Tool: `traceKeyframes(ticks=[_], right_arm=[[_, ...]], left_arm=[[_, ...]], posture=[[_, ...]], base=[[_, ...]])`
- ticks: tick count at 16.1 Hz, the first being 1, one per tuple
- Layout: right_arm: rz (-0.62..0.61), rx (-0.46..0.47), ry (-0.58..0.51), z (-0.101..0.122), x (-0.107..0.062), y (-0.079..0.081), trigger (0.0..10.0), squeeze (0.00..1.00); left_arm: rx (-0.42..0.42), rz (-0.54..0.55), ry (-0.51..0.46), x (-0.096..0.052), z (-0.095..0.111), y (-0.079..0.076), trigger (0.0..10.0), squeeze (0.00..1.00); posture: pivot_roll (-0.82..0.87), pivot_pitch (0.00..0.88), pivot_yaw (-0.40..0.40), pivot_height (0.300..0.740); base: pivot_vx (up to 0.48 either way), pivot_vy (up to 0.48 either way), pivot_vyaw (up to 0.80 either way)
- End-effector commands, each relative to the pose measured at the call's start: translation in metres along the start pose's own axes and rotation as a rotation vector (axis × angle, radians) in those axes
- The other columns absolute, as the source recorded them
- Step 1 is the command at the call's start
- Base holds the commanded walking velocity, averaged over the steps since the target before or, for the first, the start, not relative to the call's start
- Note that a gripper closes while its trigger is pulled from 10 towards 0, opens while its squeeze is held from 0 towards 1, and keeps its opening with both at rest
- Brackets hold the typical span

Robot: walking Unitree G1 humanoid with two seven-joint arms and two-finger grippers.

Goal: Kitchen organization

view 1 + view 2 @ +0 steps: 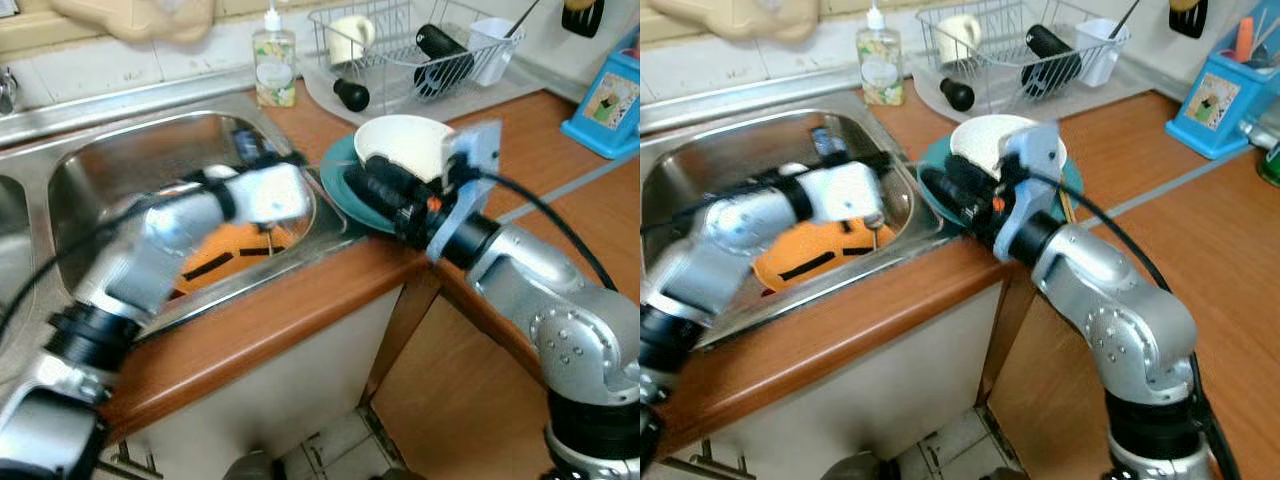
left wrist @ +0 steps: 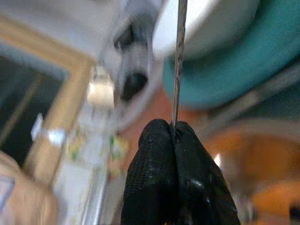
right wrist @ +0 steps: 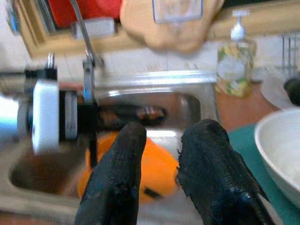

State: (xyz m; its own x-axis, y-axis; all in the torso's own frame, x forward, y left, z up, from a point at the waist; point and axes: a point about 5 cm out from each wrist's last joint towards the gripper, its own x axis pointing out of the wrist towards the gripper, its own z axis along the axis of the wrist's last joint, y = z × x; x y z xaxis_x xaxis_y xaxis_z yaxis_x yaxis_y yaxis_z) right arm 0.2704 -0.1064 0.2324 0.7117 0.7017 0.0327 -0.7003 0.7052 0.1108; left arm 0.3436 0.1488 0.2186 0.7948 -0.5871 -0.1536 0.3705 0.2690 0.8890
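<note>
Here, line by line:
Utensil (image 2: 178,56): thin metal stem, possibly a spoon or fork, pinched in the left gripper (image 2: 174,136) above the sink (image 1: 120,160), fingers closed tight on it.
Orange plate (image 1: 235,250): lying in the sink basin.
White bowl (image 1: 400,145): on the teal plate (image 1: 940,160) at the counter's (image 1: 300,310) sink edge.
Right gripper (image 3: 159,154): beside the bowl, fingers slightly apart, holding nothing.
Soap bottle (image 1: 274,65): behind the sink.
Dish rack (image 1: 420,45): far counter corner.

You've got one white bowl (image 1: 400,143), one teal plate (image 1: 342,190), one soap bottle (image 1: 274,60), one rack (image 1: 400,50), two grippers.
</note>
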Motion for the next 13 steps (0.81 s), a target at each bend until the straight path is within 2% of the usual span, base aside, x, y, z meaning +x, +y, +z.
traceKeyframes(ticks=[1, 2, 3, 4, 5, 8, 9, 10, 13], right_arm=[[0.017, -0.02, 0.026, -0.002, 0.0, 0.004, 10.0, 0.0], [0.035, -0.036, 0.074, -0.009, -0.001, 0.007, 10.0, 0.0], [0.048, -0.053, 0.113, -0.014, -0.002, 0.009, 10.0, 0.0], [0.053, -0.058, 0.129, -0.017, -0.002, 0.01, 10.0, 0.0], [0.059, -0.063, 0.139, -0.019, -0.002, 0.011, 10.0, 0.0], [0.085, -0.081, 0.172, -0.023, -0.001, 0.015, 10.0, 0.0], [0.089, -0.086, 0.178, -0.024, -0.001, 0.015, 10.0, 0.0], [0.093, -0.095, 0.187, -0.026, -0.001, 0.016, 10.0, 0.0], [0.077, -0.114, 0.202, -0.028, -0.002, 0.014, 10.0, 0.0]], left_arm=[[0.004, -0.01, 0.04, -0.002, -0.009, 0.003, 0.0, 0.0], [-0.013, -0.062, 0.133, -0.004, -0.028, 0.001, 0.0, 0.0], [-0.077, -0.103, 0.232, -0.007, -0.047, 0.001, 3.3, 0.0], [-0.116, -0.128, 0.293, -0.008, -0.058, 0.001, 5.6, 0.0], [-0.133, -0.173, 0.343, -0.009, -0.068, -0.001, 10.0, 0.0], [-0.211, -0.288, 0.426, -0.007, -0.086, -0.017, 10.0, 0.0], [-0.224, -0.3, 0.436, -0.007, -0.088, -0.019, 10.0, 0.11], [-0.237, -0.317, 0.449, -0.006, -0.091, -0.022, 10.0, 1.0], [-0.255, -0.344, 0.464, -0.005, -0.094, -0.027, 10.0, 1.0]], posture=[[-0.06, 0.026, 0.021, 0.74], [-0.06, 0.026, 0.024, 0.74], [-0.06, 0.025, 0.025, 0.74], [-0.06, 0.024, 0.025, 0.74], [-0.06, 0.023, 0.025, 0.74], [-0.07, 0.022, 0.025, 0.74], [-0.07, 0.023, 0.025, 0.74], [-0.07, 0.022, 0.025, 0.74], [-0.07, 0.023, 0.025, 0.74]], base=[[0.0, 0.0, 0.0], [0.0, 0.0, 0.0], [0.0, 0.0, 0.0], [0.0, 0.0, 0.0], [0.0, 0.0, 0.0], [0.0, 0.0, 0.0], [0.0, 0.0, 0.0], [0.0, 0.0, 0.0], [0.0, 0.0, 0.0]])
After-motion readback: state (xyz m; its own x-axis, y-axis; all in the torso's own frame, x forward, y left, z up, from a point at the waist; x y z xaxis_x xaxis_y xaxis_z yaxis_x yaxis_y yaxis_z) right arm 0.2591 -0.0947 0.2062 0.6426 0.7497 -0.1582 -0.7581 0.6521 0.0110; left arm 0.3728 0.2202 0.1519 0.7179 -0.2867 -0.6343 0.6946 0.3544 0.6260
